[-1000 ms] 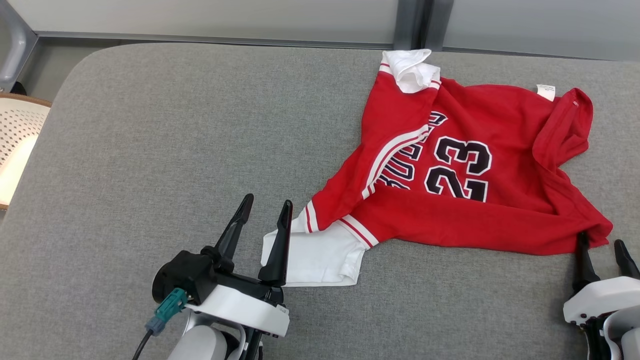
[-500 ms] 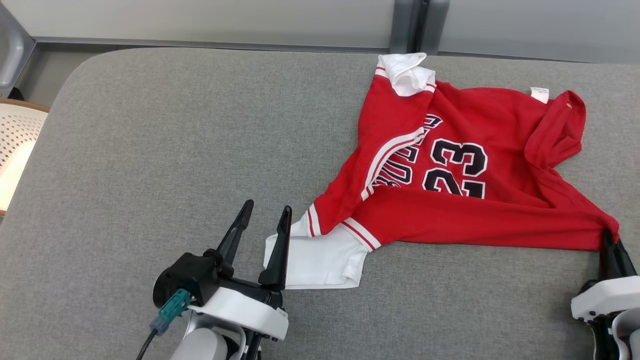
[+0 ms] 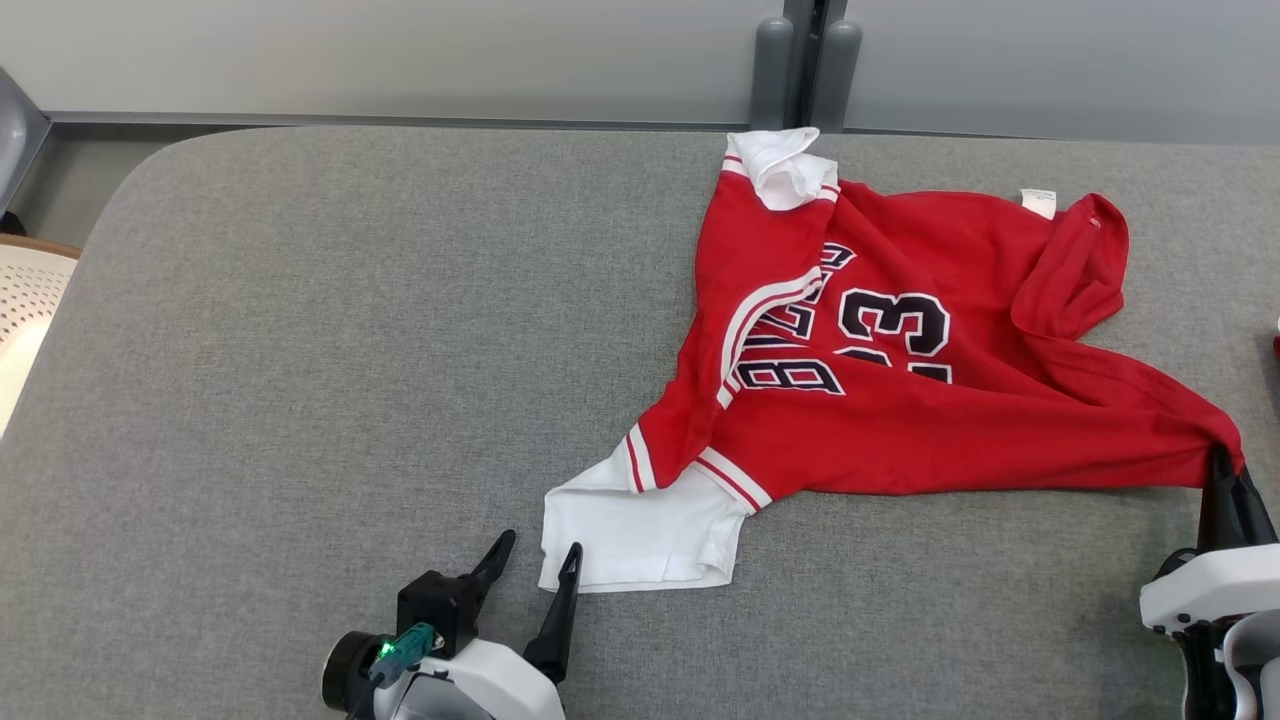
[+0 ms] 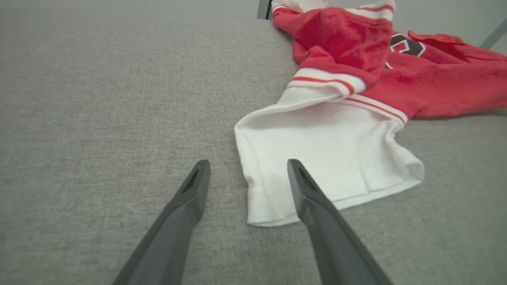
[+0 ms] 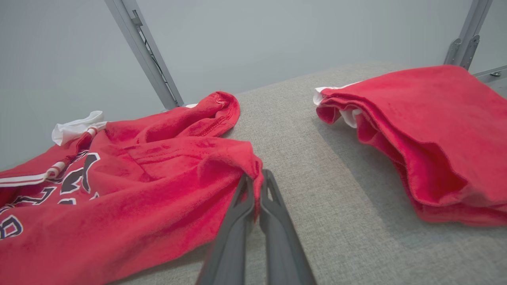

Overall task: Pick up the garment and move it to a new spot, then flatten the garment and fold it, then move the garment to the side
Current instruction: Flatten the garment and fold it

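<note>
Head view, where's the garment?
— On the grey table, around two o'clock; right gripper pinches its red corner at four o'clock, left gripper spread wide beside the white sleeve at six

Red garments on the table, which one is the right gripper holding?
The spread-out jersey with the numbers: the right gripper pinches its corner. The folded red garment lies apart, untouched.
</note>
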### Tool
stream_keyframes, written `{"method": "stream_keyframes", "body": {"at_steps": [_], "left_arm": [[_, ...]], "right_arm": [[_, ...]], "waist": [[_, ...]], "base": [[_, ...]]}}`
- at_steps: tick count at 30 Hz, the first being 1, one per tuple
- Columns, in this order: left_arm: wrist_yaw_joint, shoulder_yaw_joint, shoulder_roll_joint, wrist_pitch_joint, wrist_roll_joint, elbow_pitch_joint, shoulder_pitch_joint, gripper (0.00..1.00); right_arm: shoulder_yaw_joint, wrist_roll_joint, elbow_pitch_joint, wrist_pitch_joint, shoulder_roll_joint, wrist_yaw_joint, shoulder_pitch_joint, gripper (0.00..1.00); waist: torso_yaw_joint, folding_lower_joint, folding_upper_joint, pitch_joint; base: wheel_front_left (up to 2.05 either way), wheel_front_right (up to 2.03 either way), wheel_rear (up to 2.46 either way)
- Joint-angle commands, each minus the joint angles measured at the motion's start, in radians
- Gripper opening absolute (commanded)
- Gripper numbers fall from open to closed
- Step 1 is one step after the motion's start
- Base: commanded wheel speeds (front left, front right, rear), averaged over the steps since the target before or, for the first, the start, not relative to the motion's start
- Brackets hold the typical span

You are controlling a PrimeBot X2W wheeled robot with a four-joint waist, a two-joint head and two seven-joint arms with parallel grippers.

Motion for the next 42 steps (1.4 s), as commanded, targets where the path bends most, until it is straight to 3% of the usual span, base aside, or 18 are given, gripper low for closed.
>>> {"method": "stream_keyframes", "body": {"at_steps": [1,9,10,11,17,22,30,38,42], "left_arm": [[0.015,-0.009,0.004,-0.002,-0.012,0.027,-0.031,1.00],[0.034,-0.097,0.004,0.011,-0.084,0.185,-0.086,1.00],[0.026,-0.115,0.004,0.020,-0.090,0.205,-0.092,0.58],[0.014,-0.132,0.001,0.022,-0.102,0.215,-0.097,0.00],[-0.077,-0.186,0.004,0.006,-0.190,0.184,-0.126,0.00],[-0.119,-0.147,0.004,-0.003,-0.285,0.012,-0.163,0.00],[-0.120,-0.021,0.060,-0.003,-0.473,-0.448,-0.196,0.00],[-0.121,0.051,0.095,0.008,-0.592,-0.557,-0.329,0.00],[-0.066,0.102,0.080,0.041,-0.645,-0.588,-0.397,0.00]], "right_arm": [[-0.002,-0.006,-0.016,0.008,0.003,-0.002,0.010,0.00],[0.001,-0.024,-0.058,0.032,0.017,-0.002,0.022,0.00],[0.001,-0.025,-0.062,0.032,0.017,-0.002,0.023,0.00],[0.001,-0.024,-0.065,0.033,0.017,-0.002,0.023,0.00],[0.008,-0.035,-0.090,0.044,0.011,-0.002,0.021,0.00],[0.038,-0.031,-0.119,0.062,-0.011,-0.002,-0.005,0.00],[0.111,0.037,-0.200,0.142,-0.064,-0.002,-0.124,0.00],[0.144,0.097,-0.248,0.230,-0.079,-0.001,-0.295,0.00],[0.130,0.106,-0.280,0.277,-0.050,-0.001,-0.372,0.00]], "waist": [[-0.001,0.0000,-0.0001,-0.002],[-0.012,0.0000,-0.0001,-0.002],[-0.014,0.0000,-0.0001,-0.003],[-0.015,0.0000,-0.0001,-0.003],[-0.018,0.0000,-0.0001,-0.016],[-0.016,0.0000,-0.0001,-0.043],[-0.026,0.0000,-0.0001,-0.107],[-0.042,0.0000,-0.0001,-0.183],[-0.054,0.0000,-0.0001,-0.216]], "base": [[0.00,0.00,0.00],[0.00,0.00,0.00],[0.00,0.00,0.00],[0.00,0.00,0.00],[0.00,0.00,0.00],[0.00,0.00,0.00],[0.00,0.00,0.00],[0.00,0.00,0.00],[0.00,0.00,0.00]]}}
